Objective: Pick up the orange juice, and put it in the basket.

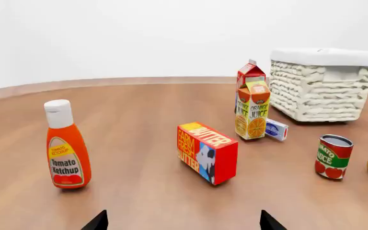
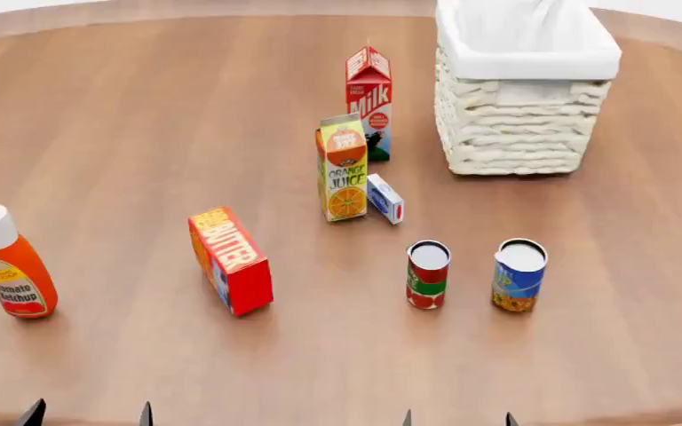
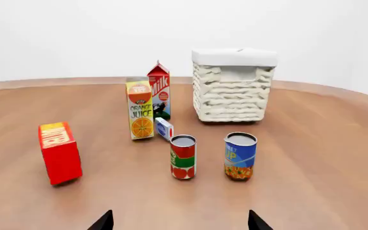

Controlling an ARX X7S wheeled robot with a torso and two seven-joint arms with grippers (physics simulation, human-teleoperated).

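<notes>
Although both grippers showed only their fingertips at the near edge of the table, the left gripper (image 2: 86, 414) and the right gripper (image 2: 457, 417) each had their tips set wide apart and held nothing.

At far left stood a bottle (image 2: 14, 264) labelled "Tomato Ketchup". Right of it lay a red box (image 2: 231, 260) marked "BUTTER", which the left wrist view read as "FARM FRESH BUTTER".

The orange juice (image 2: 343, 167) stood upright near the table's middle, well apart from both grippers, with "ORANGE JUICE" above an orange-slice picture. It looked like a stiff, light carton with flat, fairly slick sides; a grip across the two narrow sides at mid-height would probably suit it, since the tall shape could tip if nudged low. A small blue-and-white box (image 2: 385, 198) lay just beside its right foot, its writing too small to read, and a red "Milk" carton (image 2: 368, 99) stood close behind.

Nearer and to the right stood a red-and-green can (image 2: 428, 274) with partly legible "TOMATO JUICE" lettering and a blue can (image 2: 519, 274), unreadable. The basket (image 2: 519, 133) sat at far right.
</notes>
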